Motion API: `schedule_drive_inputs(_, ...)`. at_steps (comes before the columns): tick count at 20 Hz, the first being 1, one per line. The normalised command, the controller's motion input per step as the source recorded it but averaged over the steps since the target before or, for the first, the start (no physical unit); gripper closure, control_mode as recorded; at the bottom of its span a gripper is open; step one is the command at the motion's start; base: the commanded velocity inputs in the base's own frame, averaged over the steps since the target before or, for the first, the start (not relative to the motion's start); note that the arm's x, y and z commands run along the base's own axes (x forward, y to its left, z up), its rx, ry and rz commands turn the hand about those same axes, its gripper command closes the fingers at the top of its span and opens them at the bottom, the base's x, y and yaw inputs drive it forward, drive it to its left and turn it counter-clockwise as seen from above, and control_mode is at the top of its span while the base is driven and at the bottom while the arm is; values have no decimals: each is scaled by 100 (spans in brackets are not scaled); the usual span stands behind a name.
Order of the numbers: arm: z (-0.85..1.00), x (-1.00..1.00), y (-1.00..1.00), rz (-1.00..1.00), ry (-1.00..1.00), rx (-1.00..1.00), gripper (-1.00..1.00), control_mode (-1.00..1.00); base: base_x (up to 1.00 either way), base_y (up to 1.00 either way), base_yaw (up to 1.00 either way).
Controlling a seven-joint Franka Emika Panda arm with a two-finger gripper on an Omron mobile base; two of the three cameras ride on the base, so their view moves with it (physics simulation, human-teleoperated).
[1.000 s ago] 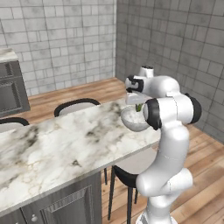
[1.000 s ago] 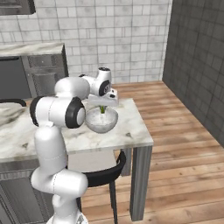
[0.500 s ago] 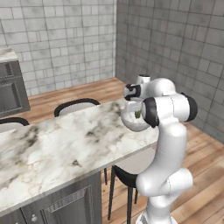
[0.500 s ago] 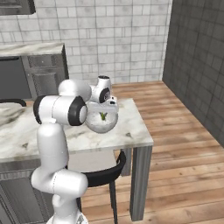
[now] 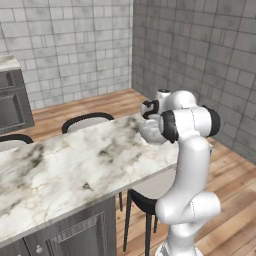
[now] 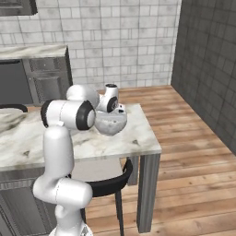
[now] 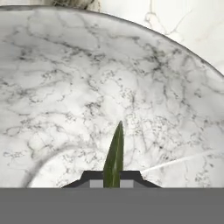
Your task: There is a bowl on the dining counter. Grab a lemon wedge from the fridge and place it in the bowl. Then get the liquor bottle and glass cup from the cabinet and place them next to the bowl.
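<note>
While your gripper [image 7: 112, 183] hangs low inside the bowl [image 7: 65, 87], its fingers are closed on the wedge [image 7: 114, 153], a dark green sliver standing up between them. You can see the bowl [image 6: 110, 124] sitting near the right end of the marble worktop [image 6: 138, 138], with a stool [image 6: 110, 182] tucked below.

Grey tiled walls [image 5: 75, 45], darker tiles on the side wall [image 6: 207, 69], wood plank floor [image 6: 193, 184], black-backed stools [image 5: 87, 120] along the counter's far edge, dark cabinets [image 6: 46, 78] under a marble worktop [image 6: 32, 50] at the back
</note>
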Motion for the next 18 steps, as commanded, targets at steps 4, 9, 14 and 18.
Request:
schedule_drive_inputs(4,-1,8,0,4,0,0,-100,-100,0,0,0)
schedule_drive_inputs(9,2,-15,0,5,-3,0,-100,-100,0,0,0)
schedule_drive_inputs(14,22,-33,0,6,-6,0,-100,-100,0,0,0)
schedule_drive_inputs(18,42,-37,0,5,-5,0,-100,-100,0,0,0)
